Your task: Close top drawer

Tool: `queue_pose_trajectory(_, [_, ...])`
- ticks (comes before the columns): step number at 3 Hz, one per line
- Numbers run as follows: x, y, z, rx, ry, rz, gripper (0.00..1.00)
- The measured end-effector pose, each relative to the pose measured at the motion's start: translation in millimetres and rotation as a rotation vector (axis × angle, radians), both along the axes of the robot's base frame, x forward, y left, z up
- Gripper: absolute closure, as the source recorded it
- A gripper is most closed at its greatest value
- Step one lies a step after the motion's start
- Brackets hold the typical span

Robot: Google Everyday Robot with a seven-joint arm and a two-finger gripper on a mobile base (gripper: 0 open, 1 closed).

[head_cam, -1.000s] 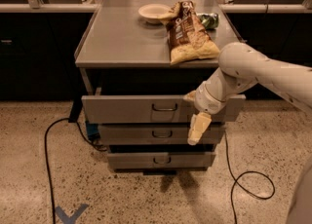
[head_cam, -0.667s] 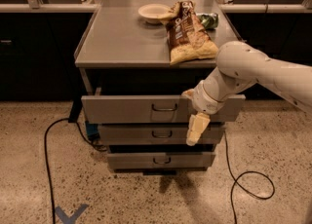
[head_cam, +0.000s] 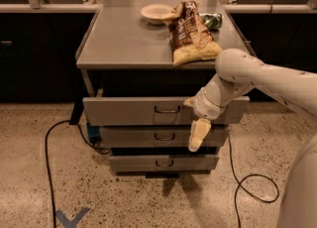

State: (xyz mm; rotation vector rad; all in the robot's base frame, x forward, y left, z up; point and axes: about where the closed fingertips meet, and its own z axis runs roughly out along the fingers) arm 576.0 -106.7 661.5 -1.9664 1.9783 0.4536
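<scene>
Gripper [head_cam: 196,135]: drifting slightly left, hanging against the top drawer [head_cam: 129,111] front, right of its handle [head_cam: 167,109].
Grip: open, holding nothing.
Progress: front still sticking out, closing barely beginning.

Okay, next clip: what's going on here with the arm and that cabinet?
A robot arm reaches in from the right toward the grey cabinet. Its gripper hangs in front of the top drawer, just right of the handle, with its tip dipping over the drawer below. The top drawer stands out ahead of the two lower drawers, so it is not yet closed. A chip bag and a bowl sit on the cabinet top.
</scene>
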Motion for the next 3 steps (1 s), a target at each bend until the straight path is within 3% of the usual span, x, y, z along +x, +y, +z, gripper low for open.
queue_pose_trajectory(1, [4.8,-4.7,-13.7,-0.002,0.034,-0.011,0.0])
queue_pose_trajectory(2, [21.7,-21.4,-14.5,-0.038,0.024,-0.039,0.0])
queue_pose_trajectory(3, [51.1,-49.1,8.8,-0.059,-0.043,-0.094,0.0])
